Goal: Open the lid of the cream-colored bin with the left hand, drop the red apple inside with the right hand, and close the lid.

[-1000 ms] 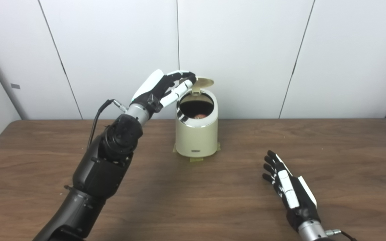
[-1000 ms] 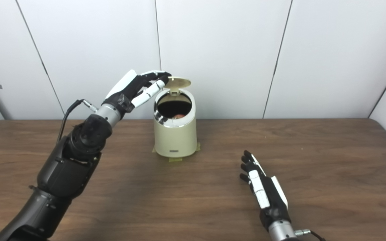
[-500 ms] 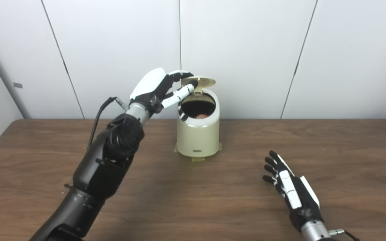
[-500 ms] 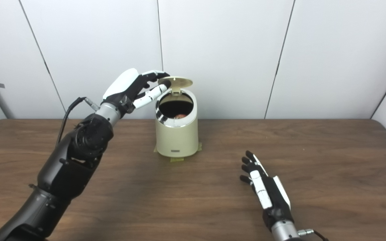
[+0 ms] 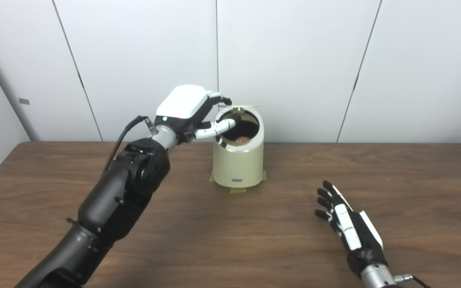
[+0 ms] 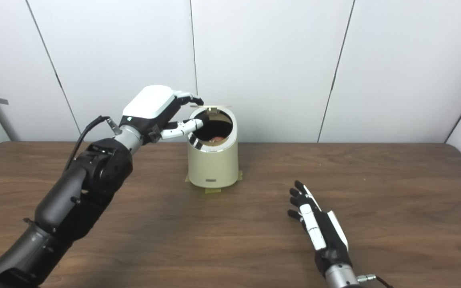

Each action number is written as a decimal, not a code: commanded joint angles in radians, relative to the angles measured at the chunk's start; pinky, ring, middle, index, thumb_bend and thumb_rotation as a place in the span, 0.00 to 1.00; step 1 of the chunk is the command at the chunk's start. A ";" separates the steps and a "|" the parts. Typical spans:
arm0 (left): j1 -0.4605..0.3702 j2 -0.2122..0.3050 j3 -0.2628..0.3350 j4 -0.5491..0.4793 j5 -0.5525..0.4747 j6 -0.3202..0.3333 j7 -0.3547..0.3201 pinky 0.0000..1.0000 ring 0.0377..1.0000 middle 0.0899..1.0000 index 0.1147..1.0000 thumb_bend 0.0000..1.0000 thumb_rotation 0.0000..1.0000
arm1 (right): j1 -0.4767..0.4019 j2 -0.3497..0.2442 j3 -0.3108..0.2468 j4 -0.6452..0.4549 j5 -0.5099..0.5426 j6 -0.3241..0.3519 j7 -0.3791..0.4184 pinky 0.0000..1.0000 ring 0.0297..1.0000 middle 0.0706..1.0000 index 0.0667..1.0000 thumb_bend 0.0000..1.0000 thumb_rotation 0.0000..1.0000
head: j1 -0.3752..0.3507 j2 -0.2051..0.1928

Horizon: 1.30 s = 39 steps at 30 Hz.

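Apple (image 5: pixel 243 139) shows inside bin (image 5: pixel 238 168); left hand (image 5: pixel 192 110) at lid (image 5: pixel 243 107).

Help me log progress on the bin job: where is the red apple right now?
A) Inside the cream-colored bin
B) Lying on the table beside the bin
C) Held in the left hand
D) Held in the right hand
A: a bit of the red apple shows down inside the open mouth of the cream-colored bin, while the right hand is held open above the table, holding nothing.
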 commanded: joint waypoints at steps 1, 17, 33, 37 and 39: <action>-0.047 0.023 0.002 -0.032 0.044 -0.031 0.011 0.80 0.83 0.80 0.75 0.54 0.99 | -0.027 0.000 -0.003 -0.010 0.012 -0.002 0.005 0.86 0.93 0.93 0.96 0.60 1.00 | 0.001 0.002; -0.008 0.031 -0.010 -0.069 0.160 -0.075 -0.048 0.85 0.85 0.80 0.76 0.53 0.95 | -0.034 0.020 -0.014 -0.019 0.017 0.026 -0.013 0.83 0.91 0.91 0.95 0.59 1.00 | -0.010 0.012; 0.037 0.037 -0.037 -0.074 0.284 -0.200 -0.043 0.92 0.87 0.81 0.77 0.53 0.95 | -0.023 0.021 -0.007 -0.037 0.001 0.038 -0.016 0.82 0.90 0.90 0.95 0.58 1.00 | -0.021 0.020; 0.044 0.033 -0.042 -0.075 0.295 -0.214 -0.047 0.93 0.89 0.83 0.80 0.53 0.93 | -0.020 0.014 0.000 -0.033 -0.005 0.031 -0.012 0.81 0.90 0.90 0.95 0.57 1.00 | -0.022 0.022; 0.048 0.034 -0.048 -0.077 0.312 -0.223 -0.043 0.94 0.90 0.84 0.80 0.53 0.93 | -0.018 0.016 -0.002 -0.033 0.000 0.033 -0.013 0.81 0.90 0.90 0.96 0.57 1.00 | -0.022 0.023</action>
